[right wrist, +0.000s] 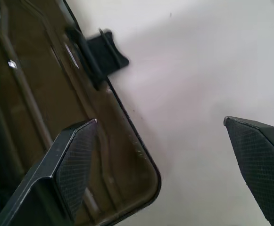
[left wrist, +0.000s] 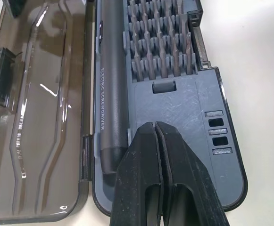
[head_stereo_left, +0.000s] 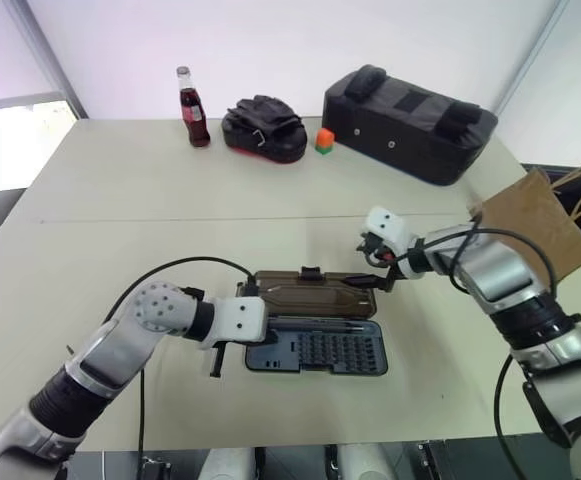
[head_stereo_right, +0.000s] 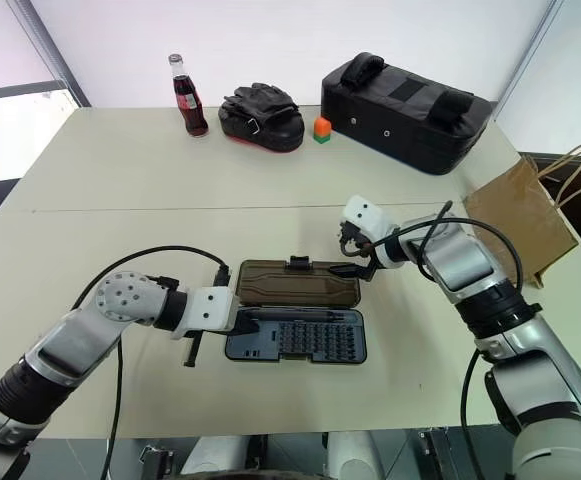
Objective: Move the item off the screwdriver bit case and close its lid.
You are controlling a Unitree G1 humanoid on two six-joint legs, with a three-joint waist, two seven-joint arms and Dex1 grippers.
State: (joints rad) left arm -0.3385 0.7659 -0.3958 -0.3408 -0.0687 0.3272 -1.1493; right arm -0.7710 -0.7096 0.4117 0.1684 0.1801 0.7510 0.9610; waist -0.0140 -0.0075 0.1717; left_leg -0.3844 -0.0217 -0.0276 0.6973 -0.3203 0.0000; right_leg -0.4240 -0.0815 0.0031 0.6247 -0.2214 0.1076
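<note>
Head views: bit case lies open at centre of the bench, lid flat behind the tray; paper bag at right edge. Left gripper, jaws pressed together, points down at the tray's left end. Right gripper, jaws spread, hangs over the lid's right corner.

Left wrist view: closed fingers over the tray, beside a screwdriver.

Right wrist view: the latch tab.

Smoky brown lid, dark grey case tray, brown paper bag.
</note>
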